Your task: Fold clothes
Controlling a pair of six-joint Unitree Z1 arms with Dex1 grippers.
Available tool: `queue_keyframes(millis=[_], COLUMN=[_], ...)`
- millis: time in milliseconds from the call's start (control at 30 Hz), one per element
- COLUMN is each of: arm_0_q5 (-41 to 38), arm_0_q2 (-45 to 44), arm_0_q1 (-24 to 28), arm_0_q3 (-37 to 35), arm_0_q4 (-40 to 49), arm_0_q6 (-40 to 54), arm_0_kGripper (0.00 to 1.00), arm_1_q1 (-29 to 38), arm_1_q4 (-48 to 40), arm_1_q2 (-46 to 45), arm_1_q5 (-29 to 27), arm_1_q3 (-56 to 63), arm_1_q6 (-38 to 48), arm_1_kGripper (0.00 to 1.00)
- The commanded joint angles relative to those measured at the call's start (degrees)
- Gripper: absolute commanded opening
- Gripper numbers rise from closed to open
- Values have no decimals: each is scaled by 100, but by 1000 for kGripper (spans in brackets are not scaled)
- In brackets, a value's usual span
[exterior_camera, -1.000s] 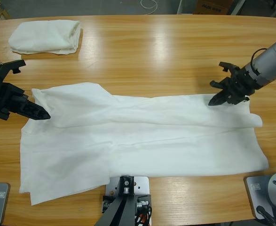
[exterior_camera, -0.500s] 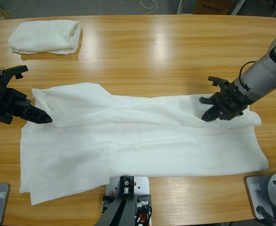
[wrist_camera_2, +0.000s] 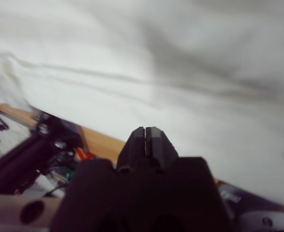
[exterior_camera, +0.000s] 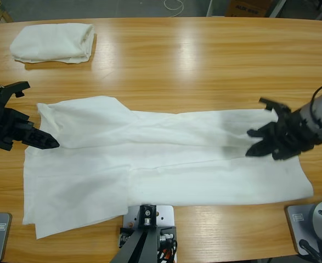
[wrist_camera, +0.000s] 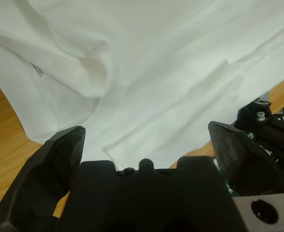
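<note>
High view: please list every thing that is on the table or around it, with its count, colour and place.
Spread T-shirt: one, white, flat along the near half of the table.
Folded T-shirt: one, white, far left corner.
Table: one, light wood, fills the view.
Cable: one, white, beyond the far edge.
Left tool: one, black, jaws open, at the spread shirt's left edge by the sleeve.
Right tool: one, black, jaws shut, over the shirt's right end.
</note>
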Motion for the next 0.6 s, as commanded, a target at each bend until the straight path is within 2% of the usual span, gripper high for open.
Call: queue_keyframes(millis=[33, 100, 233, 433, 600], arm_0_q5=[27, 34, 34, 34, 34], arm_0_q2=[-197, -223, -227, -172, -160], arm_0_q1=[-56, -56, -56, -56, -56], arm_0_q3=[220, 222, 264, 255, 291], arm_0_q4=[-112, -112, -107, -160, -209], arm_0_q6=[-137, -174, -178, -179, -187], arm_0_kGripper=[982, 987, 987, 987, 987], arm_1_q1=[-8, -2, 1, 84, 458], arm_1_q4=[-989, -1281, -1520, -1562, -1555], arm_1_q2=[1187, 1611, 1885, 1741, 1667], arm_1_q5=[-3, 16, 23, 102, 243], arm_1_q3=[-292, -262, -215, -34, 154], arm_1_q6=[-24, -22, -31, -36, 64], arm_1_kGripper=[0, 0, 0, 0, 0])
